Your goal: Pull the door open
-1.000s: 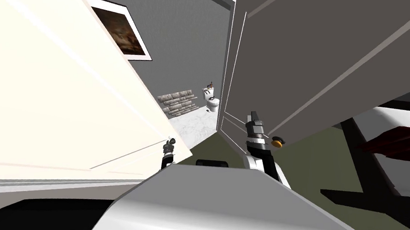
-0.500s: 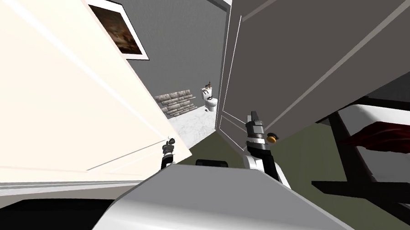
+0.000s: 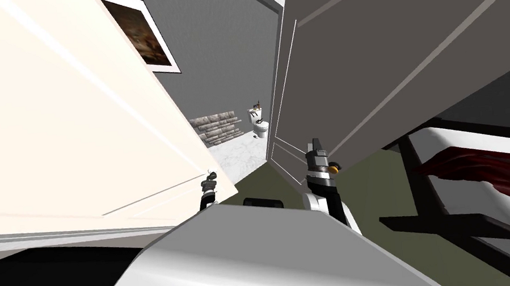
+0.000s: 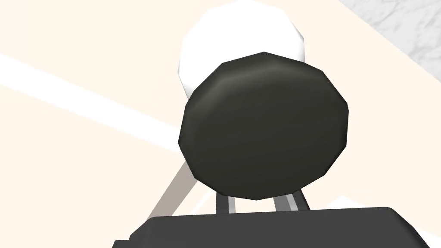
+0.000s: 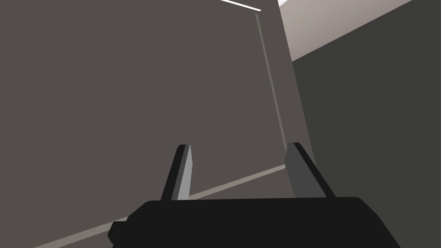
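My left gripper [image 3: 210, 179] is at the cream door [image 3: 64, 119], which stands at ten o'clock from me and leaves a gap at twelve. Seen from the wrist, the door's dark knob [image 4: 262, 125] sits right over my hand, with its white rosette [image 4: 241, 38] behind it. My two fingers [image 4: 225, 205] are drawn in close together and run up behind the knob, pinching it, with their tips hidden. My right gripper [image 3: 315, 144] is up at one o'clock, close against a grey panelled door [image 3: 400, 47], its blades spread apart and facing the panel. A yellow knob [image 3: 334, 168] sits just at its four o'clock. Through the gap a white toilet [image 3: 260, 125] stands on a pale marbled floor [image 3: 237, 151], with a stone-faced block [image 3: 216, 128] at its nine o'clock. A framed picture [image 3: 140, 36] hangs at eleven. At three o'clock there is a white bed [image 3: 464, 144] with a dark red cloth [image 3: 478, 169] on it.
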